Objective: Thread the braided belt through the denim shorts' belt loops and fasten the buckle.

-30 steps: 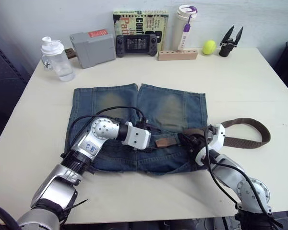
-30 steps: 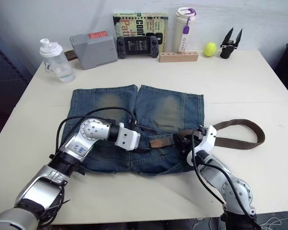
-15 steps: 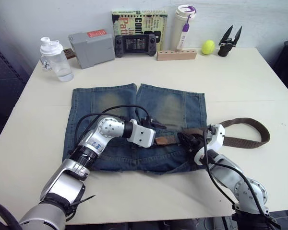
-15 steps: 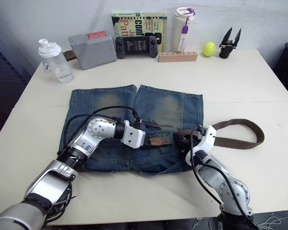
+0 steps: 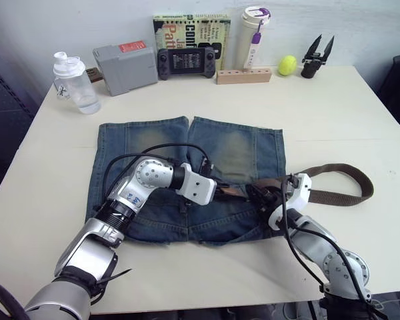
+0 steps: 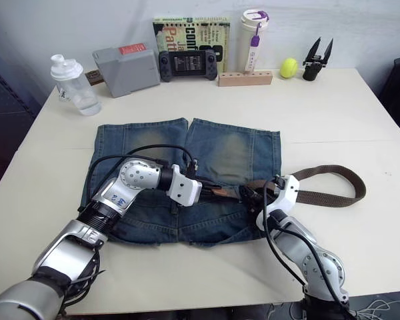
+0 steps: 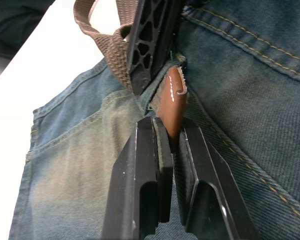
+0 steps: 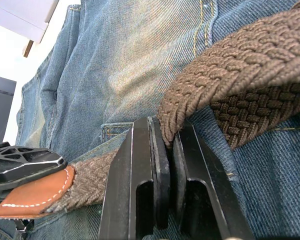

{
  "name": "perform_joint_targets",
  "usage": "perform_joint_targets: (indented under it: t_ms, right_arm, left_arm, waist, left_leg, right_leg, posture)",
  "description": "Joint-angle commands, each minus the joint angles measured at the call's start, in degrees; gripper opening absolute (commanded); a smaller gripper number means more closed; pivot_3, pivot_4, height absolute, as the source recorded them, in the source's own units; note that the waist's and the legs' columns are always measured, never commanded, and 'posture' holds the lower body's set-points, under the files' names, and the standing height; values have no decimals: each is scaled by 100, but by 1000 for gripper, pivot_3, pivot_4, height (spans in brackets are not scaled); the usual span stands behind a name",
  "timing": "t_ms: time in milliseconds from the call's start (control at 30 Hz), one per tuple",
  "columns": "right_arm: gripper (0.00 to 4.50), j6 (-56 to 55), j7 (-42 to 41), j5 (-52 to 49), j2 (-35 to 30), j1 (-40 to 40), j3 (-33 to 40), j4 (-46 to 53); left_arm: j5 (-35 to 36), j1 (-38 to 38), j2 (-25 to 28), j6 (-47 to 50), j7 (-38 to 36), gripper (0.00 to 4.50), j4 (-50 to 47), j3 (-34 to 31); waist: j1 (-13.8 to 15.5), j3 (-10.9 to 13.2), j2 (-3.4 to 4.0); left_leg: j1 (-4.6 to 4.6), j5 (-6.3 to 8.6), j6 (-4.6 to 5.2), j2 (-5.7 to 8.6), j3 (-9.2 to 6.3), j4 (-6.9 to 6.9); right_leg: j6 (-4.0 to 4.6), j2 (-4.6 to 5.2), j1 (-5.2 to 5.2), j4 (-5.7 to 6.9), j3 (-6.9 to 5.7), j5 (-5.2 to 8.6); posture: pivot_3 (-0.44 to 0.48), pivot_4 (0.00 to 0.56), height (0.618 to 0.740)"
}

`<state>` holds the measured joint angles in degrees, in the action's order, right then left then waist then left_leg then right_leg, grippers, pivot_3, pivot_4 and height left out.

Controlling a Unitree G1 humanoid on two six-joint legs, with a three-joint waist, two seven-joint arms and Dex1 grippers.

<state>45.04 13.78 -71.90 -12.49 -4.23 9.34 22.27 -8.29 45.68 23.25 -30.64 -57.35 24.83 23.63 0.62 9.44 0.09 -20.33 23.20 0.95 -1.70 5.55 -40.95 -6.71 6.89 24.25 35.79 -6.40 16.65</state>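
The left gripper (image 7: 171, 145) is pinching the leather tip (image 7: 173, 102) of the braided belt (image 8: 225, 80) between its jaws, right over the waistband of the denim shorts (image 5: 240, 150). The right gripper (image 8: 166, 150) is clamping the woven strap a little further back. The risk: that tip is sitting shallow in the jaws, so a hard pull could be slipping it free or bunching the denim.

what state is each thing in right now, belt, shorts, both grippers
braided belt: leather tip pinched over the waistband, the rest looped on the table past the shorts' edge
denim shorts: flat on the table, waistband toward the robot
left gripper: shut on the belt's leather tip
right gripper: shut on the woven part of the belt
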Motion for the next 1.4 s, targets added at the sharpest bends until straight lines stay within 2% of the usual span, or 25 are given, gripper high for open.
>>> perform_joint_targets:
  t_ms: [33, 100, 167, 200, 333, 433, 467, 600, 767, 867, 1033, 1133, 1300, 1333, 1367, 1400]
  right_arm:
    - [0, 107, 34, 4, 61, 73, -26, -113]
    - [0, 70, 54, -12, 66, 54, 30, -115]
    - [825, 11, 92, -72, 81, 49, 122, -65]
    - [1031, -17, 118, -220, 53, 42, 242, 11]
    - [2823, 46, 137, -668, -339, 103, 667, 258]
    - [4287, 168, -32, -1113, -984, 207, 1016, 510]
    - [4469, 231, -183, -1244, -1294, 249, 1175, 616]
    - [4469, 535, -1256, -851, -2518, 531, 1249, 1158]
    - [4469, 557, -2174, 289, -3405, 1004, 748, 1630]
    - [4469, 537, -2341, 1160, -3642, 1207, 203, 1739]
    - [4469, 553, -2252, 1854, -3402, 1238, -166, 1492]
    - [3712, 653, -2172, 2112, -3194, 1223, -279, 1367]
    - [1247, 691, -2252, 2372, -3015, 1192, -246, 1327]
    - [876, 704, -2253, 2368, -2965, 1179, -214, 1308]
    - [236, 715, -2220, 2393, -2900, 1157, -170, 1253]
    - [49, 723, -2190, 2428, -2843, 1131, -126, 1190]
  left_arm:
    - [-51, -50, 11, -33, -103, 32, -144, 102]
    - [-78, -8, 1, -40, -83, 32, -113, 90]
    - [-115, 23, 9, -80, -64, 0, -78, 87]
    - [-130, 45, 7, -96, -46, 0, -62, 77]
    - [-148, 95, -16, -102, 8, 0, -84, 35]
    - [-157, 116, -27, -112, 57, 0, -115, 9]
    - [-161, 115, -33, -110, 71, 0, -128, 7]
    - [-179, 74, -71, -88, 133, 0, -163, 17]
    - [-190, 19, -89, -63, 187, 0, -208, 20]
    - [-181, -2, -91, -23, 213, 0, -274, 14]
    - [-205, -21, -101, 52, 251, 0, -437, 19]
    - [-249, -32, -94, 99, 280, 0, -562, 22]
    - [-322, -56, -50, 140, 311, 0, -670, 12]
    - [-349, -56, -36, 134, 319, 0, -685, 13]
    - [-396, -54, -20, 115, 342, 0, -707, 15]
    - [-437, -52, -11, 98, 366, 0, -727, 16]
  waist:
    - [-7, 0, 0]
    - [-14, 0, 0]
    - [-31, 0, 0]
    - [-39, 0, 0]
    - [-25, 2, 4]
    - [33, 5, 7]
    - [49, 7, 11]
    - [67, 10, 25]
    - [86, 11, 21]
    - [88, 12, 19]
    - [89, 14, 11]
    - [90, 13, 10]
    - [98, 13, 9]
    - [98, 12, 8]
    - [98, 12, 7]
    - [97, 11, 7]
  left_leg:
    - [0, 0, 0, 0, -1, 0]
    - [0, 0, 0, 0, -2, 0]
    - [-1, 0, 0, 0, -2, 0]
    - [-1, 0, 0, 0, -2, 0]
    - [-4, 0, 0, 1, -4, -3]
    - [-8, 0, 1, 3, -5, -6]
    - [-9, 1, 2, 3, -4, -6]
    - [-9, 1, 2, 2, -3, -6]
    - [-10, 2, 3, 0, -3, -4]
    - [-11, 2, 4, 2, -3, -9]
    - [-11, 2, 4, 3, -6, -10]
    - [-11, 2, 3, 2, -7, -12]
    - [-8, 2, 3, 2, -17, -16]
    - [-8, 2, 3, 2, -18, -18]
    - [-8, 2, 3, 2, -20, -18]
    - [-6, 2, 3, 2, -23, -18]
  right_leg:
    - [0, 0, 0, 0, 0, 0]
    - [0, 0, 0, 0, 0, 0]
    - [0, 0, 0, 0, 0, 0]
    - [0, 0, 0, 0, 0, 0]
    - [0, 2, 0, -1, 0, 0]
    - [-1, 4, 0, -6, 0, 0]
    - [-1, 5, -1, -7, -1, 0]
    - [-1, 3, 0, -9, 1, -1]
    - [-1, -2, 0, -12, 0, -1]
    - [-3, 0, 0, -11, 1, -2]
    - [-3, 0, 0, -11, -2, -2]
    - [-3, 0, -2, -11, -4, -2]
    - [-3, 0, -15, -15, -13, -2]
    - [-3, 0, -17, -15, -14, -2]
    - [-4, 0, -19, -16, -15, -2]
    - [-4, 0, -23, -17, -19, -2]
  posture:
    - [0, 150, 731]
    - [0, 150, 731]
    - [0, 150, 731]
    - [0, 150, 731]
    - [0, 150, 731]
    - [0, 150, 731]
    - [0, 150, 731]
    - [0, 150, 731]
    - [0, 150, 731]
    - [0, 150, 731]
    - [0, 150, 731]
    - [0, 150, 731]
    - [0, 150, 731]
    - [0, 150, 731]
    - [0, 150, 731]
    - [0, 150, 731]
